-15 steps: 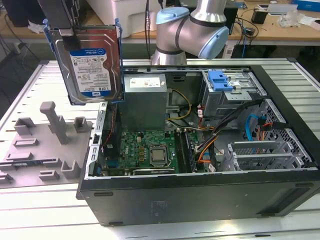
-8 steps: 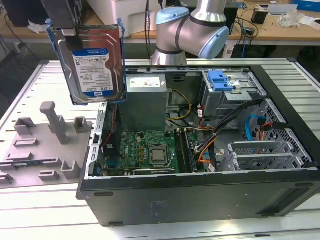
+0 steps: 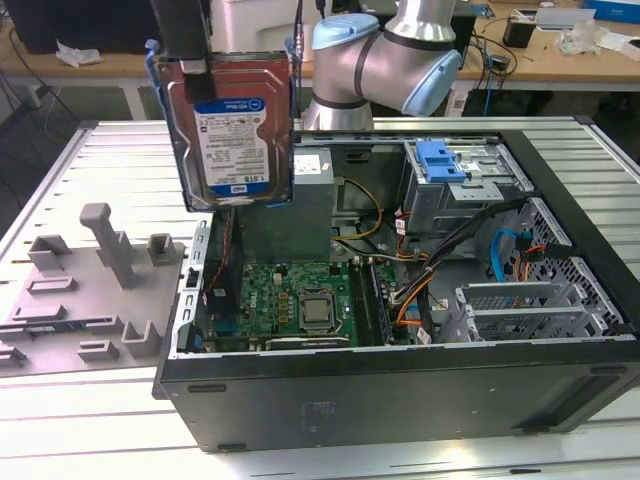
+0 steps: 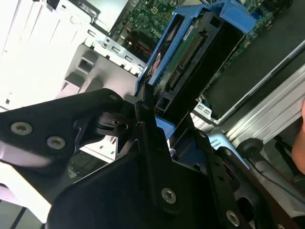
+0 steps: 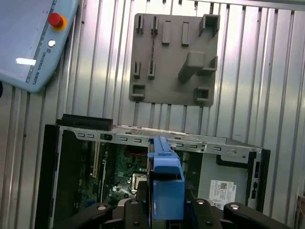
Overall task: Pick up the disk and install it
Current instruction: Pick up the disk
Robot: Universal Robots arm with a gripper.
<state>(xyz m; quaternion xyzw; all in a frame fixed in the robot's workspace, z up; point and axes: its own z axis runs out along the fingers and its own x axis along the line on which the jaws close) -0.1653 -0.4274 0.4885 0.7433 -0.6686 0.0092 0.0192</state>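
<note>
The disk (image 3: 232, 125) hangs upright in the air above the open computer case (image 3: 400, 390), near the case's end at the exterior view's left. Its white-and-blue label faces the camera and a blue carrier frames it. My gripper (image 3: 193, 62) is shut on the disk's upper edge from above. In the second wrist view my black fingers (image 4: 148, 125) clamp the blue carrier, and the disk (image 4: 193, 55) reaches toward the motherboard. In the first wrist view the carrier's blue strip (image 5: 165, 183) stands straight out from my gripper (image 5: 165, 210), over the case interior.
A blue latch on a grey drive cage (image 3: 442, 162) sits at the case's far side. The grey box with a white label (image 3: 305, 195) stands behind the disk. Cables cross the motherboard (image 3: 300, 305). A grey fixture plate (image 3: 85, 285) lies beside the case. A teach pendant (image 5: 33, 43) rests on the slatted table.
</note>
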